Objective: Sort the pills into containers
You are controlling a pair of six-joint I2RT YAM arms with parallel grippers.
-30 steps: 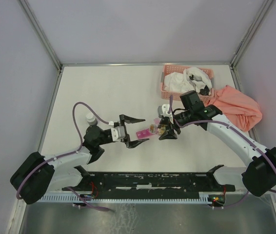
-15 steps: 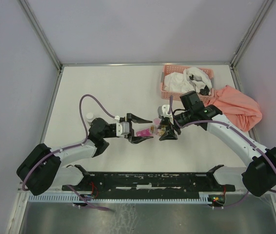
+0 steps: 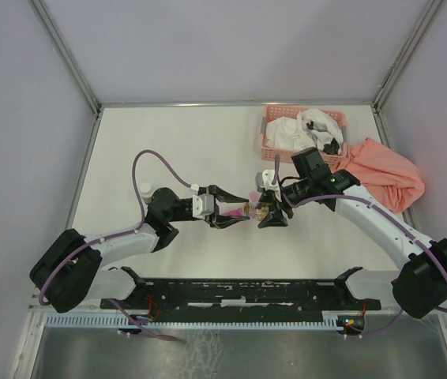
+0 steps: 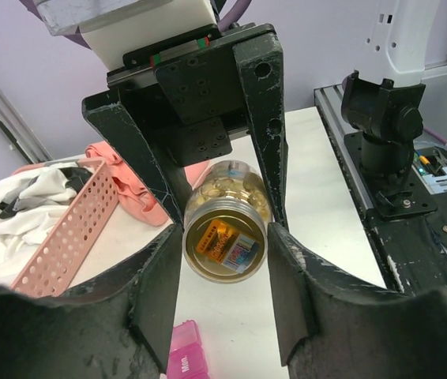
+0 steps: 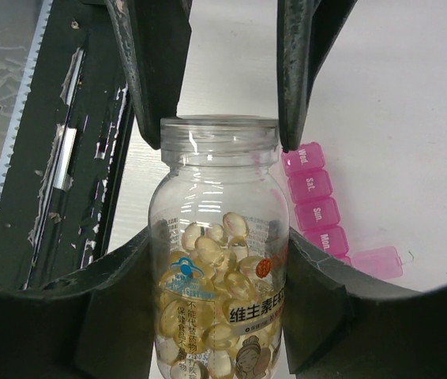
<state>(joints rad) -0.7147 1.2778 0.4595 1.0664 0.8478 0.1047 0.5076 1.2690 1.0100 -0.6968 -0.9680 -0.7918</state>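
Right tool (image 5: 217, 257): clamped on the clear pill bottle (image 5: 217, 189) of yellow pills (image 5: 200, 316), held sideways.
Left tool (image 4: 223, 237): jaws partly apart, flanking the bottle's mouth; contact unclear.
Pill organizer (image 5: 314, 207): pink strip on the worktop (image 3: 168, 142), just beside the bottle's mouth.

1. Top view: bright, even light from overhead; the pale table (image 3: 168, 142) reads flat and nearly uniform; shadows are short and soft, faint under the arms; focus is sharp from near edge to far wall.
2. Left wrist view: the bottle (image 4: 223, 253) is crisp; the left gripper (image 4: 223, 233) looms dark at the near edge, its fingers (image 4: 152, 316) soft and slightly blurred; a gentle shadow lies on the table under the bottle.
3. Right wrist view: white glare streaks cross the bottle's neck and shoulder; the table on the right is close to washed out; the right gripper (image 5: 217, 237) shows near fingers (image 5: 105, 316) out of focus, almost black.
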